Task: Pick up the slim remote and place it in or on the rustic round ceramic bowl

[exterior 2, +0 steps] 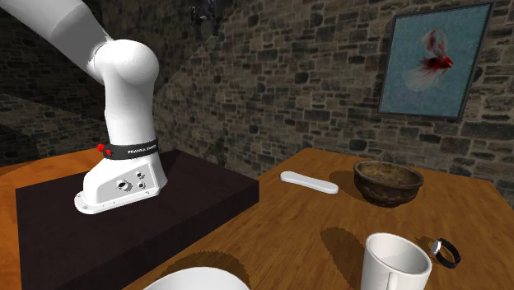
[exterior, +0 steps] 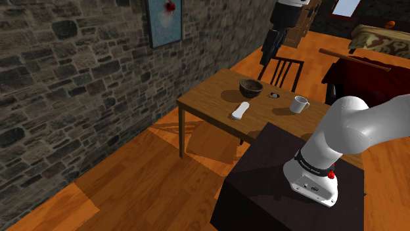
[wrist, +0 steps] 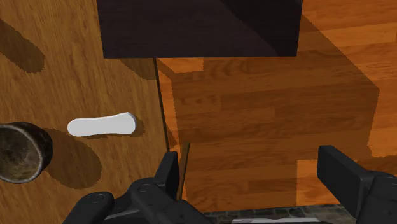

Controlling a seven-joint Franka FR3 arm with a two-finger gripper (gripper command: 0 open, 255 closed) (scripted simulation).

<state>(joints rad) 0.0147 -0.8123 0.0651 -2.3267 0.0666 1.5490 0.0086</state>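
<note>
A slim white remote lies flat on the wooden table, close to its edge nearest the stand. Just behind it stands a dark, rough round bowl with nothing in it. My black gripper hangs high above the table, well clear of both. In the wrist view its fingers stand wide apart with nothing between them; the gripper looks down past the table edge at the floor, with the remote and bowl off to one side. The second exterior view shows the remote beside the bowl.
A white mug and a small dark band also sit on the table. A white plate shows at the table's near edge. A dark chair stands behind the table. The dark stand adjoins it. A stone wall runs alongside.
</note>
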